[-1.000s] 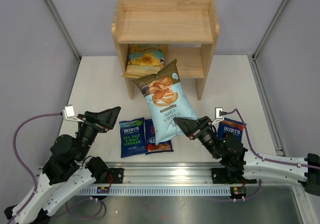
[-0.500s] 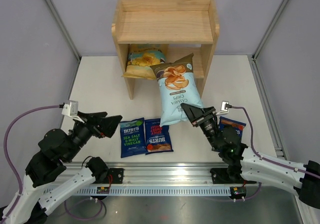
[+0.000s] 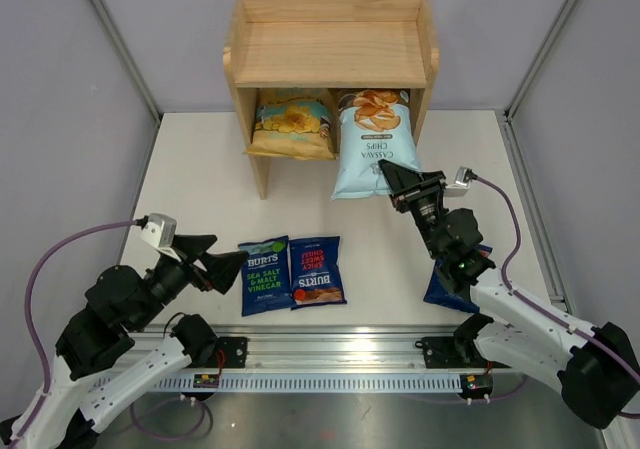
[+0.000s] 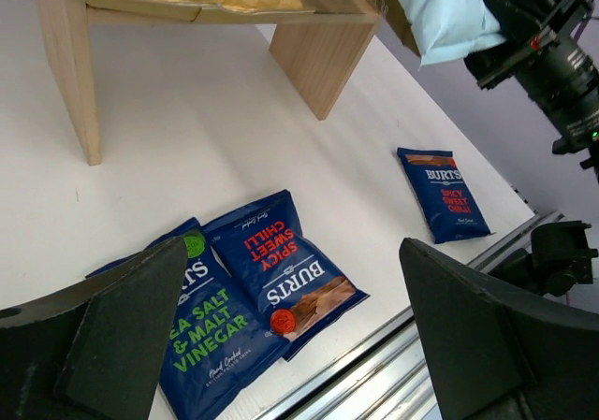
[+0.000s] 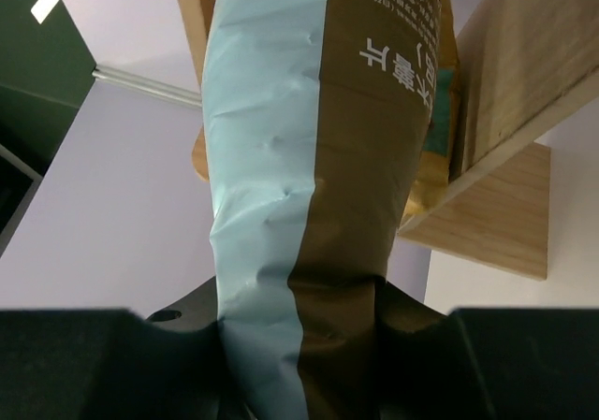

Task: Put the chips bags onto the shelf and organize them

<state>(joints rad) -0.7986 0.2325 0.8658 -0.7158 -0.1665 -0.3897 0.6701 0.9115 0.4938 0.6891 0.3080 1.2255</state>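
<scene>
Clamped jaws of right gripper (image 3: 389, 175) on pale blue bag (image 3: 365, 144) at its lower edge, top inside the shelf (image 3: 330, 69), lower tier, 3 o'clock of the yellow bag (image 3: 290, 119). Held left gripper (image 3: 235, 265) wide, empty, 9 o'clock of two dark blue bags (image 3: 265, 275). Likely needed next: deeper push, release.

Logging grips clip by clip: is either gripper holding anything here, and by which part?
The right gripper pinches the cassava bag by its near edge, the end outside the shelf. The left gripper is open and empty.
</scene>
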